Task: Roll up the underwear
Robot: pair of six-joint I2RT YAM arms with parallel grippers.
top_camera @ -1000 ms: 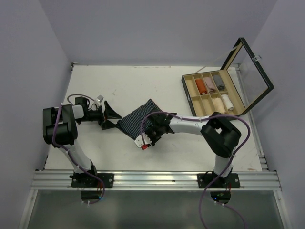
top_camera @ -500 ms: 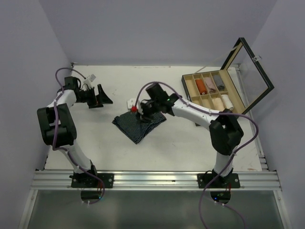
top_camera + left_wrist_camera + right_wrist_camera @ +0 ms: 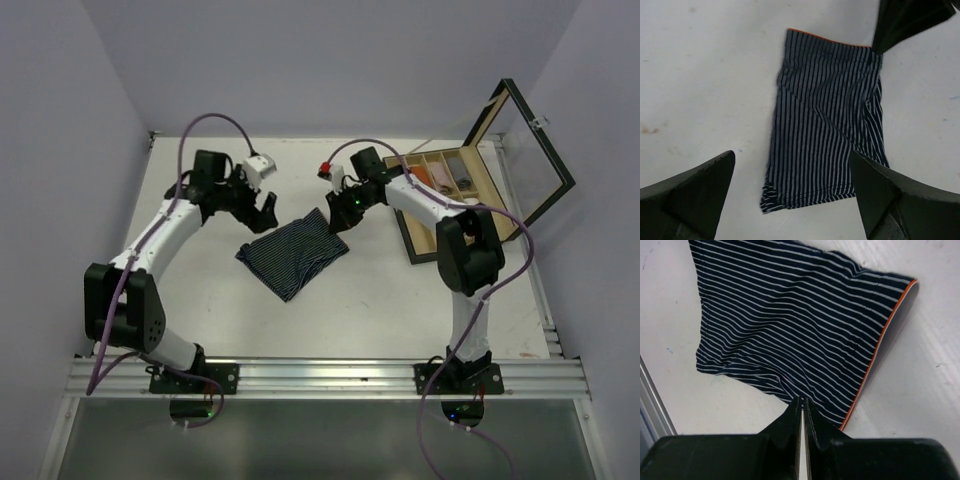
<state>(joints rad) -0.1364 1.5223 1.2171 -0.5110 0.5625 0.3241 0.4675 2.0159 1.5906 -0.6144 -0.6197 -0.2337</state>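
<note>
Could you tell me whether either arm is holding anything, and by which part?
The right gripper, jaws shut, is empty above the navy striped underwear; the left gripper holds nothing.

We see a white table (image 3: 380, 290) with a few faint marks and scuffs on its surface. Lying flat on it near the middle is dark blue underwear (image 3: 293, 255) with thin pale stripes and an orange edge along one end, slightly wrinkled. At the far right of the table sits a wooden box (image 3: 412, 240) with compartments, its glass lid standing open.
</note>
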